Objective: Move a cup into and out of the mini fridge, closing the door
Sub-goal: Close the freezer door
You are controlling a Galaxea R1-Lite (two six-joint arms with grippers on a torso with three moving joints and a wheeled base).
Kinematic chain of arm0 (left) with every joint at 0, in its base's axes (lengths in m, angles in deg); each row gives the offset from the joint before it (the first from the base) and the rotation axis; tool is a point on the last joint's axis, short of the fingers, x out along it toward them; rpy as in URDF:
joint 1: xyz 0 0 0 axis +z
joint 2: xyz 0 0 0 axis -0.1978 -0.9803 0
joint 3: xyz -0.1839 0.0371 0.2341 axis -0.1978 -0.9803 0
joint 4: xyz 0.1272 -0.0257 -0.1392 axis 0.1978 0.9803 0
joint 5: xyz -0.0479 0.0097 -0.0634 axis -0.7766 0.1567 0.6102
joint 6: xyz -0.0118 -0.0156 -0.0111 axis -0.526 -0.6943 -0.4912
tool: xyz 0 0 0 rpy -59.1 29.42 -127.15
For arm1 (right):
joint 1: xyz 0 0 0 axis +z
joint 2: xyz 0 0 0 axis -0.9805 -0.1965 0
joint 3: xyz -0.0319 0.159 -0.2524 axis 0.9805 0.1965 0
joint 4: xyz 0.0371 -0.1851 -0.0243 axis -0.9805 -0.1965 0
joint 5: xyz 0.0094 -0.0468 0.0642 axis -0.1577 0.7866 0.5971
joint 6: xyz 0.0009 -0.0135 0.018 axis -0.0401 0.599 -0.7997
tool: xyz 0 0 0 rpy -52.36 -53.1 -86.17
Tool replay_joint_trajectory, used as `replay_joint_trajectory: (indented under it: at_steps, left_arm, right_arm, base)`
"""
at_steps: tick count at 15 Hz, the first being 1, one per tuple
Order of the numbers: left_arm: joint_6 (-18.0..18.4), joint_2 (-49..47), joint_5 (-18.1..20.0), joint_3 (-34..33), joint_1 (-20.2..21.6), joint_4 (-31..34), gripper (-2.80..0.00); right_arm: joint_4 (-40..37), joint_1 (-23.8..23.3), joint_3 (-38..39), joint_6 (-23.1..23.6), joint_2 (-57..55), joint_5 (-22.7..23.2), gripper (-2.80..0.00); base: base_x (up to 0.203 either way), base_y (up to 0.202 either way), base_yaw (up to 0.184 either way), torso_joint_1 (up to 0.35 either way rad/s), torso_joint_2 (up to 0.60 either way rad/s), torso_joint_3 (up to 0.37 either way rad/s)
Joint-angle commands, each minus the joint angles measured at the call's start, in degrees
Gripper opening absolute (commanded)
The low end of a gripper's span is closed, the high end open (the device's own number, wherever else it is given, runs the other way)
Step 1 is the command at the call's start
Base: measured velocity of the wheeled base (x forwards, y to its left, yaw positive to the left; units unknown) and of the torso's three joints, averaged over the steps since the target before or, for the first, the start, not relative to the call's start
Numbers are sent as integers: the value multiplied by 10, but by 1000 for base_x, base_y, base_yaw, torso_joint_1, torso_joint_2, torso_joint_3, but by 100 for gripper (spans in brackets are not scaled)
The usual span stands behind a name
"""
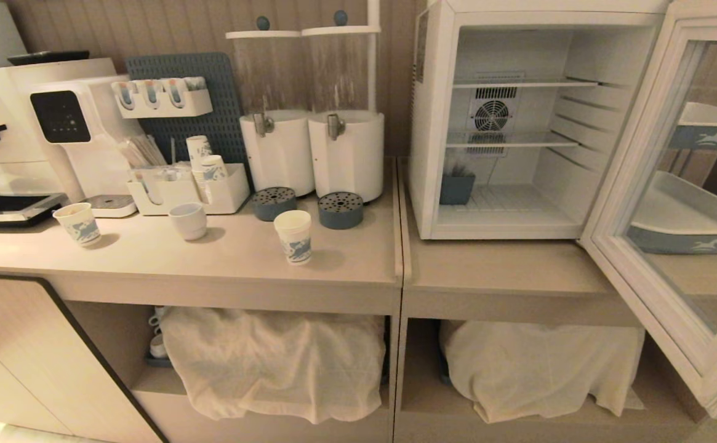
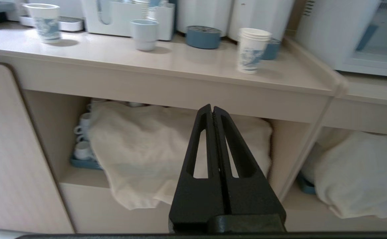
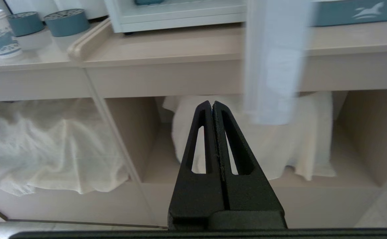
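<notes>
Here the surface (image 1: 223,258) is carrying everything, and the mini fridge (image 1: 438,123) is standing on its right-hand section, against the back wall. The door (image 1: 641,184) of the fridge is hanging wide open, swung out to the fridge's right and reaching past the surface's front edge. Inside the fridge two wire shelves are sitting bare, and a small blue container (image 1: 456,187) is resting at the back left of the fridge floor; what it is holding is hard to make out. To the left of the fridge two white drink dispensers (image 1: 312,151) are standing side by side, each with a round blue drip tray at its foot. Further left of the fridge a white mug (image 1: 188,220) is sitting, and beyond it a taller printed paper cup (image 1: 79,223). The cup (image 1: 293,236) is standing upright on the surface, left of the fridge and in front of the drip trays, touched by nothing. Below the surface, loosely draped cloths (image 1: 272,363) are lying in the open shelves. The left hand (image 2: 212,111) is hanging closed and empty, low in front of the shelf left of the fridge. The right hand (image 3: 212,106) is hanging likewise closed and empty, below the fridge.
</notes>
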Motion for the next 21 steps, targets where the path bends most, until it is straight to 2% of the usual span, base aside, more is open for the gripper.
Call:
replay_joint_trajectory:
  at_steps: [1,15,21]
  left_arm:
    - [-1,2,0,-23,0,-1,-280]
    - [-1,2,0,-23,0,-2,-280]
    - [-1,2,0,-23,0,-2,-280]
  right_arm:
    - [-1,0,0,0,-1,0,-280]
    - [0,0,0,0,-1,0,-280]
    - [4,0,1,0,0,0,-280]
  base:
    - [0,-190,0,6,-1,3]
    - [0,-190,0,2,2,2]
    - [0,-32,0,1,1,1]
